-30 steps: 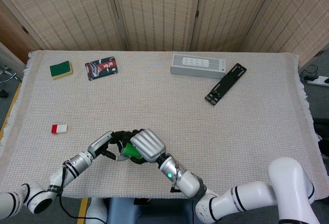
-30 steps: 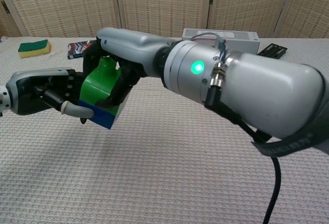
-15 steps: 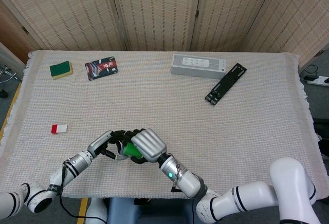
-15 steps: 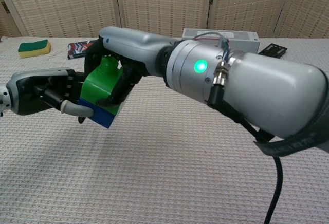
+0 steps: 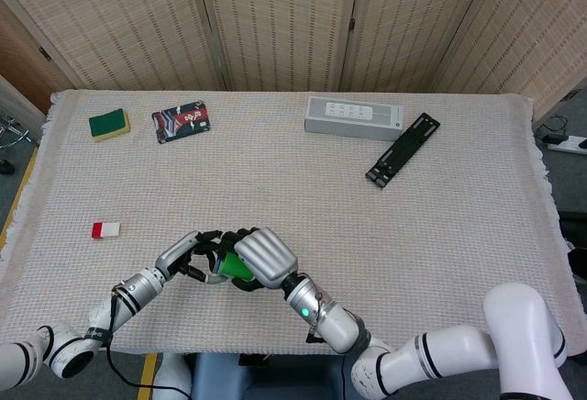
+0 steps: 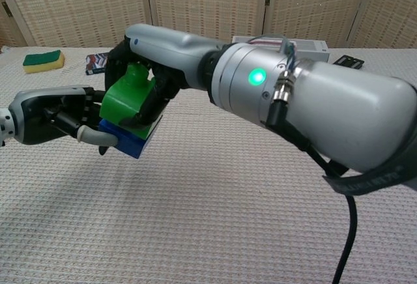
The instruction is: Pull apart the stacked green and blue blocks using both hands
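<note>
A green block [image 6: 125, 100] sits stacked on a blue block [image 6: 125, 141], held in the air above the cloth near the table's front edge. My right hand [image 6: 153, 66] grips the green block from above, its fingers wrapped over the top. From the left side, my left hand [image 6: 62, 114] holds the blue block, thumb under its lower edge. In the head view the green block [image 5: 235, 268] shows between my left hand [image 5: 194, 255] and my right hand [image 5: 264, 258]; the blue block is hidden there. The green block looks tilted up from the blue one.
A red and white block [image 5: 105, 229] lies at the left. At the back stand a green sponge [image 5: 109, 124], a dark card [image 5: 181, 120], a grey box [image 5: 354, 115] and a black bar [image 5: 403, 150]. The woven cloth [image 5: 440, 235] covers the table.
The right hand has lifted and tipped the green block slightly, so it sits higher against the blue block. The left hand has stayed put.
</note>
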Robot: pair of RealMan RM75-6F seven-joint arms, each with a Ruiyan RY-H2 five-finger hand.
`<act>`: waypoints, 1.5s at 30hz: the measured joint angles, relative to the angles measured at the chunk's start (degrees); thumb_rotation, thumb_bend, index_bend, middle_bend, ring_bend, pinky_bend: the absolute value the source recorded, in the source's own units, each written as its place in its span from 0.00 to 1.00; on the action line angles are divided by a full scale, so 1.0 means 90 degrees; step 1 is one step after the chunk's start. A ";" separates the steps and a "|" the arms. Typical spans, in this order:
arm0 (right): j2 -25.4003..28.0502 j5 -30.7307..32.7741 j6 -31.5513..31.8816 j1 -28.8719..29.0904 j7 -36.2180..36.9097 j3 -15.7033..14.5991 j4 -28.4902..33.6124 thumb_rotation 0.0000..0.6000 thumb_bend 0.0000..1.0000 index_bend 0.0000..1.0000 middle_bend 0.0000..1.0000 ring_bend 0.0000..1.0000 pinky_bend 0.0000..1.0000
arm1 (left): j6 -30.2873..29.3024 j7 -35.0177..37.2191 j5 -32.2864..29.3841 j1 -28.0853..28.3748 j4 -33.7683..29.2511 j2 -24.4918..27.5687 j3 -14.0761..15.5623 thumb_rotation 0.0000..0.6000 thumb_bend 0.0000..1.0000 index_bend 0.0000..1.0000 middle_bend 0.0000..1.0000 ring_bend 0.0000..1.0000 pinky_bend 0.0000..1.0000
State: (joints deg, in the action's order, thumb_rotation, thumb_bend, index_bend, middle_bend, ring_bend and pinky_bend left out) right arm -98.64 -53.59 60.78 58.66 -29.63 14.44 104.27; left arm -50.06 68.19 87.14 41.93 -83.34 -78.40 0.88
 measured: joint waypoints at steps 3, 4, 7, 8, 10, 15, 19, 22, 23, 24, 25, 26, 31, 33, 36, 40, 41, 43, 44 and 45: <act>0.0001 -0.0005 0.0009 -0.0007 -0.0025 -0.0004 -0.0007 1.00 0.35 0.87 0.68 0.79 0.87 | -0.0001 0.0009 0.0006 -0.0006 0.0006 -0.0007 -0.0012 1.00 0.35 0.84 0.78 0.49 0.60; -0.0001 -0.0014 0.0012 -0.0010 -0.0024 -0.0003 -0.0008 1.00 0.35 0.87 0.68 0.79 0.87 | -0.0001 0.0007 0.0012 -0.0007 0.0008 -0.0008 -0.0013 1.00 0.35 0.84 0.78 0.49 0.60; -0.0006 -0.0060 0.0023 -0.0024 0.0015 0.0014 -0.0007 1.00 0.35 0.87 0.68 0.79 0.87 | 0.0012 0.0010 0.0016 -0.0010 0.0020 -0.0010 -0.0015 1.00 0.36 0.84 0.78 0.49 0.60; -0.0007 -0.0080 0.0026 -0.0030 0.0036 0.0021 -0.0007 1.00 0.35 0.87 0.68 0.79 0.87 | 0.0015 0.0015 0.0014 -0.0011 0.0028 -0.0013 -0.0019 1.00 0.36 0.84 0.78 0.49 0.60; -0.0010 -0.0120 0.0032 -0.0046 0.0074 0.0035 -0.0011 1.00 0.35 0.87 0.68 0.79 0.87 | 0.0023 0.0030 0.0014 -0.0011 0.0041 -0.0016 -0.0025 1.00 0.36 0.84 0.78 0.49 0.60; -0.0021 -0.0178 0.0028 -0.0067 0.0121 0.0046 -0.0030 1.00 0.35 0.87 0.68 0.79 0.87 | 0.0035 0.0065 0.0035 -0.0011 0.0072 -0.0024 -0.0030 1.00 0.36 0.84 0.78 0.49 0.60; -0.0028 -0.0217 0.0026 -0.0084 0.0158 0.0064 -0.0029 1.00 0.35 0.87 0.68 0.79 0.87 | 0.0021 0.0086 0.0052 -0.0017 0.0073 -0.0019 -0.0035 1.00 0.36 0.84 0.78 0.49 0.60; -0.0024 -0.0234 0.0027 -0.0093 0.0173 0.0078 -0.0013 1.00 0.35 0.87 0.68 0.79 0.87 | 0.0021 0.0101 0.0060 -0.0020 0.0078 -0.0016 -0.0035 1.00 0.36 0.84 0.78 0.49 0.60; -0.0023 -0.0242 0.0028 -0.0097 0.0180 0.0082 -0.0006 1.00 0.35 0.87 0.68 0.79 0.87 | 0.0024 0.0103 0.0063 -0.0020 0.0085 -0.0018 -0.0033 1.00 0.36 0.84 0.78 0.49 0.60; -0.0019 -0.0255 0.0030 -0.0102 0.0190 0.0090 0.0006 1.00 0.35 0.87 0.68 0.79 0.87 | 0.0026 0.0106 0.0064 -0.0020 0.0091 -0.0021 -0.0032 1.00 0.36 0.84 0.78 0.49 0.60; -0.0015 -0.0266 0.0032 -0.0106 0.0199 0.0097 0.0017 1.00 0.35 0.87 0.68 0.79 0.87 | 0.0028 0.0108 0.0064 -0.0021 0.0099 -0.0025 -0.0032 1.00 0.36 0.84 0.78 0.49 0.60; -0.0011 -0.0274 0.0034 -0.0109 0.0206 0.0103 0.0026 1.00 0.35 0.87 0.68 0.79 0.87 | 0.0031 0.0110 0.0062 -0.0020 0.0112 -0.0031 -0.0034 1.00 0.36 0.84 0.78 0.49 0.60; 0.0069 -0.0306 0.0065 -0.0133 0.0213 0.0154 0.0137 1.00 0.35 0.87 0.68 0.79 0.87 | 0.0050 0.0137 0.0064 -0.0016 0.0184 -0.0052 -0.0035 1.00 0.36 0.84 0.78 0.49 0.60; 0.0114 -0.0310 0.0089 -0.0144 0.0182 0.0166 0.0190 1.00 0.35 0.87 0.68 0.79 0.87 | 0.0055 0.0158 0.0075 -0.0014 0.0221 -0.0056 -0.0030 1.00 0.36 0.84 0.78 0.49 0.60; 0.0212 -0.0318 0.0141 -0.0174 0.0125 0.0169 0.0291 1.00 0.35 0.87 0.68 0.79 0.87 | 0.0029 0.0204 0.0110 -0.0016 0.0265 -0.0031 -0.0024 1.00 0.36 0.84 0.78 0.49 0.60; 0.0417 -0.0364 0.0229 -0.0256 0.0015 0.0108 0.0408 1.00 0.35 0.87 0.68 0.79 0.87 | -0.0206 0.0321 0.0175 -0.0065 0.0315 0.0043 -0.0055 1.00 0.36 0.84 0.78 0.49 0.60; 0.0481 -0.0388 0.0259 -0.0286 -0.0019 0.0076 0.0428 1.00 0.35 0.87 0.68 0.79 0.87 | -0.0319 0.0349 0.0174 -0.0096 0.0351 0.0076 -0.0087 1.00 0.37 0.84 0.78 0.49 0.60; 0.0646 -0.0464 0.0344 -0.0382 -0.0088 -0.0021 0.0457 1.00 0.35 0.87 0.68 0.79 0.87 | -0.0466 0.0290 0.0134 -0.0145 0.0419 0.0117 -0.0149 1.00 0.37 0.84 0.78 0.49 0.60; 0.0721 -0.0502 0.0382 -0.0433 -0.0107 -0.0070 0.0464 1.00 0.35 0.87 0.68 0.79 0.87 | -0.0509 0.0177 0.0101 -0.0172 0.0456 0.0142 -0.0170 1.00 0.37 0.84 0.78 0.49 0.60; 0.0825 -0.0561 0.0428 -0.0510 -0.0121 -0.0143 0.0466 1.00 0.35 0.87 0.68 0.79 0.87 | -0.0528 0.0057 0.0071 -0.0195 0.0487 0.0161 -0.0184 1.00 0.37 0.84 0.78 0.49 0.60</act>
State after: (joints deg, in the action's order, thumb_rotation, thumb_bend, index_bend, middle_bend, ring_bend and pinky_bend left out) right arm -91.22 -58.64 64.64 54.08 -30.71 13.16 108.46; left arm -54.82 68.70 87.78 40.17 -78.96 -76.95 -0.77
